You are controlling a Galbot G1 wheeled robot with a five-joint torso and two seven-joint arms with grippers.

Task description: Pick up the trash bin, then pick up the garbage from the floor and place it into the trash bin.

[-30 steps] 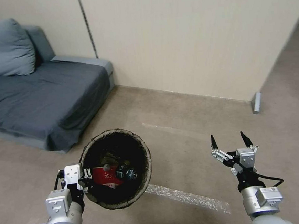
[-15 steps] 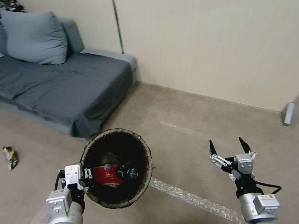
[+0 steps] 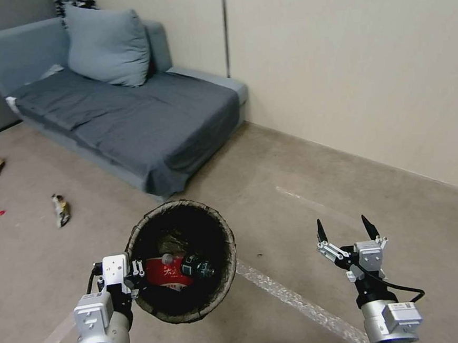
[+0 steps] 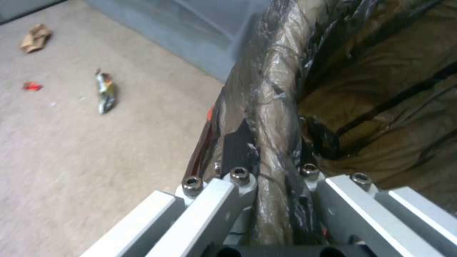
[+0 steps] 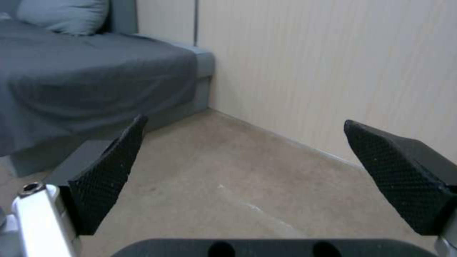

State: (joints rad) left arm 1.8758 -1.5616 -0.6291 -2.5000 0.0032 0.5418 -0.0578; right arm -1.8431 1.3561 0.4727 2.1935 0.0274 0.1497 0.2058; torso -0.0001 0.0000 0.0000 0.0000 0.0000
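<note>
You're between pickups: left gripper (image 3: 133,277) clamps the trash bin (image 3: 181,260) rim, right gripper (image 3: 344,231) wide, empty. Next, reach the wrapper (image 3: 60,209).

Home living room: grey sofa (image 3: 130,121) with 1 cushion (image 3: 105,46) ahead-left of left gripper (image 3: 134,276), beige carpet (image 3: 293,187), plain cream wall (image 3: 347,62).

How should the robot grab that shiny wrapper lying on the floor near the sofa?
The shiny wrapper lies flat and long on the open floor, with nothing touching it. The free right hand, open now, could probably come straight down from above and pinch across the narrow middle, fingers on the two long edges. The left hand is busy clamping the trash bin rim.
</note>
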